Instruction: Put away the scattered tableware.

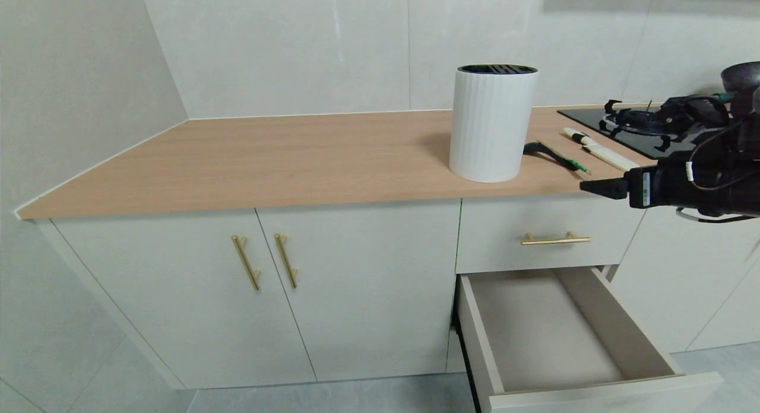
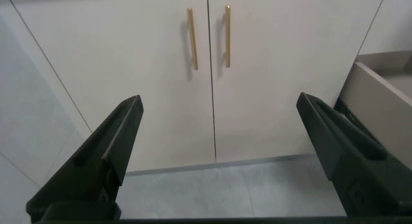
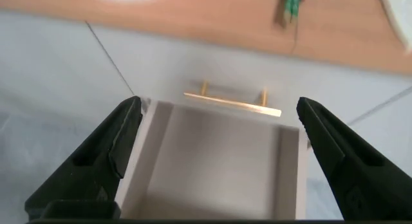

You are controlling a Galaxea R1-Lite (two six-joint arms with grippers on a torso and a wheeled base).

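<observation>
Right gripper [image 3: 217, 107] spread wide and empty, arm held level above the open drawer [image 1: 617, 327]. Left gripper [image 2: 219, 105] spread too, low, facing the cabinet doors [image 2: 270, 76].

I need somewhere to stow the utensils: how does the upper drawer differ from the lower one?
The upper drawer is shut, flush with the cabinet doors beside it; the lower drawer is pulled out toward the robot. The upper drawer shows its front and gold bar handle; the lower drawer shows its bare floor and side walls. Both are the same pale colour.
</observation>
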